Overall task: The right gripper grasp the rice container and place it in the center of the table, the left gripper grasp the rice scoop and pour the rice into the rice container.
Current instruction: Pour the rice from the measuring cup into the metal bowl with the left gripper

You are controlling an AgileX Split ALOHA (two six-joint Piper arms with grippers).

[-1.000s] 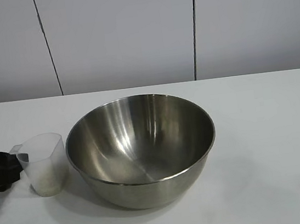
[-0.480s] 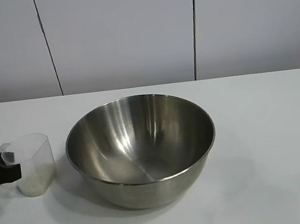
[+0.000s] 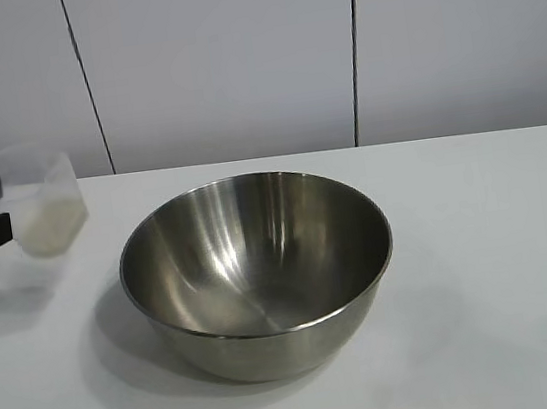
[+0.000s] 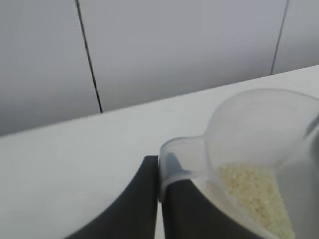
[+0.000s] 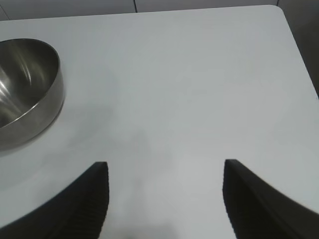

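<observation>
I see the left gripper (image 4: 160, 199), a black claw with wedge-shaped fingers, pinching the tab handle of the small translucent plastic rice scoop (image 3: 39, 200) in the air at the exterior view's left edge. The scoop hangs slightly tilted, mouth up, above the plain white table (image 3: 490, 237), with white rice (image 4: 256, 196) heaped inside. The large stainless-steel rice container (image 3: 258, 272) sits mid-table, opening upward (well apart from the scoop). The right gripper (image 5: 164, 199) stands spread above bare tabletop, beside the bowl.

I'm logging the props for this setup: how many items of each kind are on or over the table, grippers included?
Steel rice container: 1
Clear plastic rice scoop, holding rice: 1
Grippers: 2, left gripper shut on the scoop's handle, right gripper open and empty
Total: 4
</observation>
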